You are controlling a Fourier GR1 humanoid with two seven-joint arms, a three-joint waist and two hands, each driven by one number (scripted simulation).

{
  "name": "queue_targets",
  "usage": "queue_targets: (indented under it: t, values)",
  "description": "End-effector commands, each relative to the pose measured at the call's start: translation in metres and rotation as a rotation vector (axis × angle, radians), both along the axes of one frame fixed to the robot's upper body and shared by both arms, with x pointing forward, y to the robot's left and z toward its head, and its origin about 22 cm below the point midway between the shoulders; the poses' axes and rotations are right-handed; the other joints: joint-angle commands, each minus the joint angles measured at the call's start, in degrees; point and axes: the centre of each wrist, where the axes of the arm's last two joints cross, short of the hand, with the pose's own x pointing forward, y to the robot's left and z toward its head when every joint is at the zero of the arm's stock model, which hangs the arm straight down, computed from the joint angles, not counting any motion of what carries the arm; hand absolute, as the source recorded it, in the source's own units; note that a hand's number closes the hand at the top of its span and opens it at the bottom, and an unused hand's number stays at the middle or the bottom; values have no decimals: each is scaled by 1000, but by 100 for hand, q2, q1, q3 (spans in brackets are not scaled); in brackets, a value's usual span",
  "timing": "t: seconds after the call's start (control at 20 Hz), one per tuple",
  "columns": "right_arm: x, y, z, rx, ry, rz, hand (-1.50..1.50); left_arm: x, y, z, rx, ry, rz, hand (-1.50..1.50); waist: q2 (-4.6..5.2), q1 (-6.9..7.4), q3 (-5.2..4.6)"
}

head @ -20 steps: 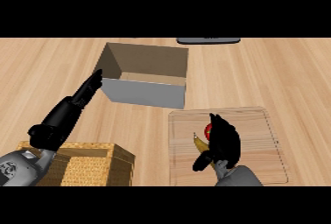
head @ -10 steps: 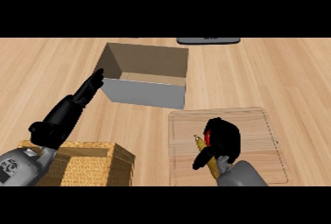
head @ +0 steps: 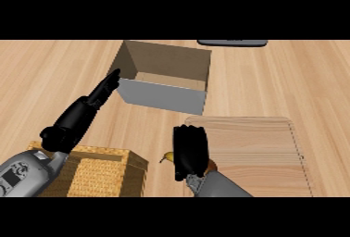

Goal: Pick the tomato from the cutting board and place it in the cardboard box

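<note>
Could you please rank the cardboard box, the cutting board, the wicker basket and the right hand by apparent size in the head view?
1. Cutting board and cardboard box: look alike, unranked.
2. Wicker basket, partly cut off.
3. Right hand.

Left hand (head: pixel 92 104) sits mid-left of frame, fingers straight and pointing up-right. Right hand (head: pixel 190 152) is bottom centre, fingers curled down, grey forearm coming off the lower edge.
</note>
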Motion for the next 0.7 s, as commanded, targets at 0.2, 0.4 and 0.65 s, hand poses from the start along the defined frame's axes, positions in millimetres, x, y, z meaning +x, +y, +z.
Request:
queue_targets:
  t: [0.2,0.4,0.65]
  values:
    - [-25,52,42,-20,-238,96,150,6,-27,-25,-53,75,-8,0,62,-20,-147]
    - [-33,61,75,35,-283,110,150,-10,-21,-42,-65,120,4,0,19,76,-156]
    - [-52,68,119,145,-363,181,150,-3,-29,-31,-62,101,7,0,-23,-38,-154]
